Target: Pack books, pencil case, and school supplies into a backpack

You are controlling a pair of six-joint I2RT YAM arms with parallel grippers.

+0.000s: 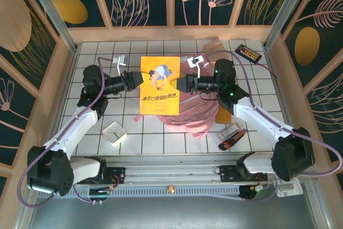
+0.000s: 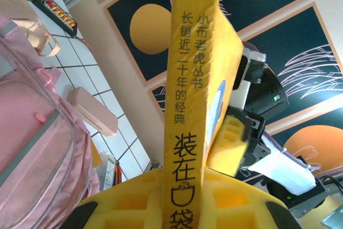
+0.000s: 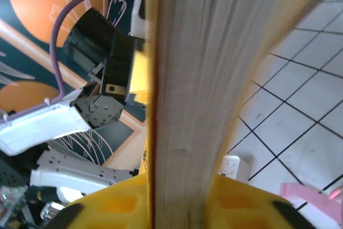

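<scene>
Yellow booklet (image 1: pixel 159 85) bars the gap between your left gripper (image 1: pixel 135 80) and right gripper (image 1: pixel 183 83); pink backpack (image 1: pixel 186 117) under right, bare tiled table (image 1: pixel 134 127) under left.

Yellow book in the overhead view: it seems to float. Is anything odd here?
Only that: the yellow booklet is held off the table, the left gripper pinching its left edge and the right gripper its right edge, partly over the crumpled pink backpack. Nothing looks spilled or damaged.

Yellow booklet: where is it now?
Top view: the yellow booklet is mid-table, held by the left gripper at its left edge and the right gripper at its right, overlapping the pink backpack.
</scene>
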